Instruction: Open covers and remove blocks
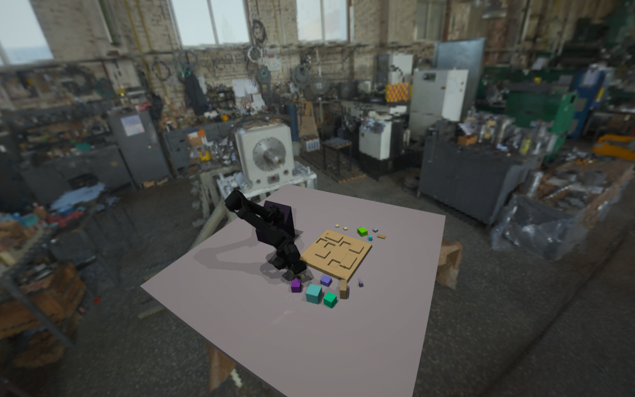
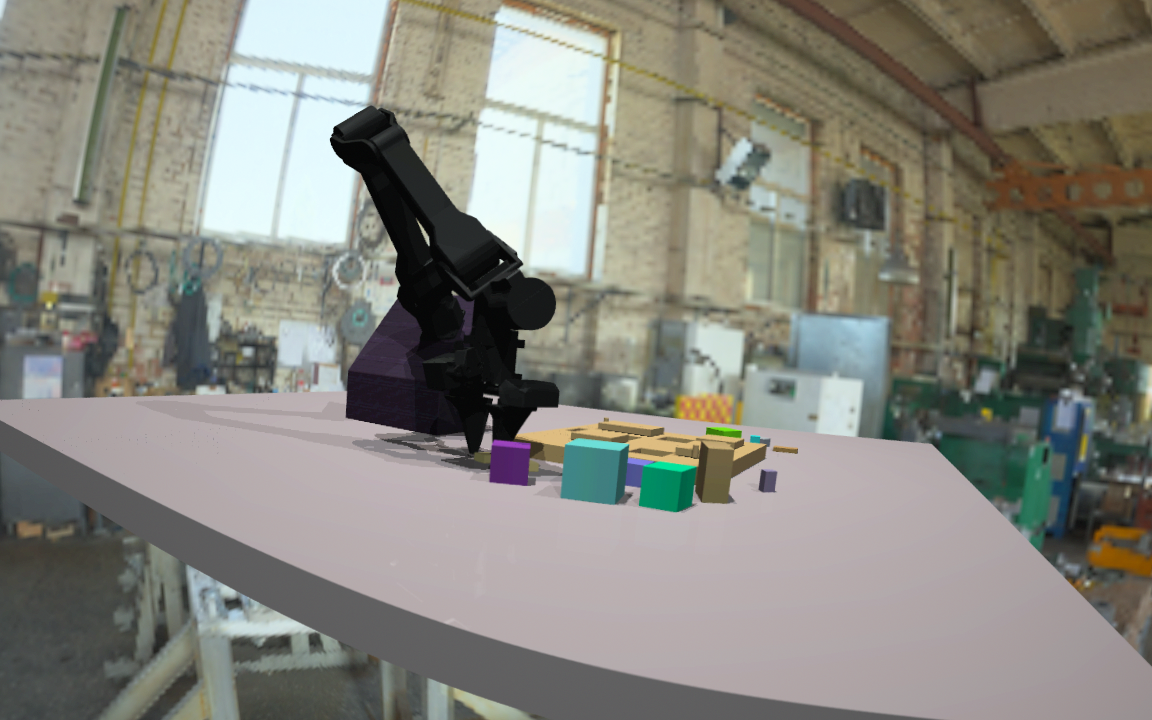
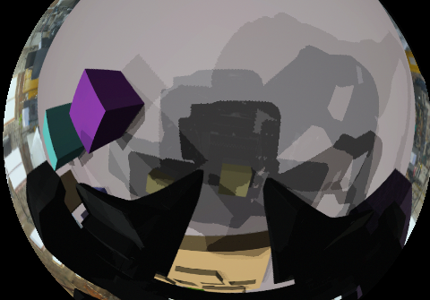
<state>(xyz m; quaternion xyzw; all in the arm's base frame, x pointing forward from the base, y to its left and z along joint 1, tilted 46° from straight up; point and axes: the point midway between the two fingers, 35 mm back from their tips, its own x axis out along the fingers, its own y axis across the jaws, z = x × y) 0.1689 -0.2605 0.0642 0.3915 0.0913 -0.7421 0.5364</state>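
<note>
My gripper (image 3: 234,180) (image 2: 491,445) is open, its fingertips low over the table beside the puzzle board (image 1: 312,257) (image 2: 553,443) (image 3: 246,260). An olive-yellow block (image 3: 236,186) lies on the table in the gap between the open fingertips in the wrist view. A second olive-yellow block (image 3: 157,185) lies left of it, partly hidden by the left finger. The board carries several tan covers and dark L-shaped grooves. Its wells and how far each cover stands open are too small to tell.
Near the board's front edge stand a purple cube (image 1: 296,286) (image 2: 509,462) (image 3: 89,112), a teal cube (image 1: 313,293) (image 2: 594,471), a green cube (image 1: 329,299) (image 2: 667,486), a blue block (image 1: 326,280) and a brown upright block (image 1: 343,289) (image 2: 714,471). Several small pieces and a lime block (image 1: 362,231) lie behind.
</note>
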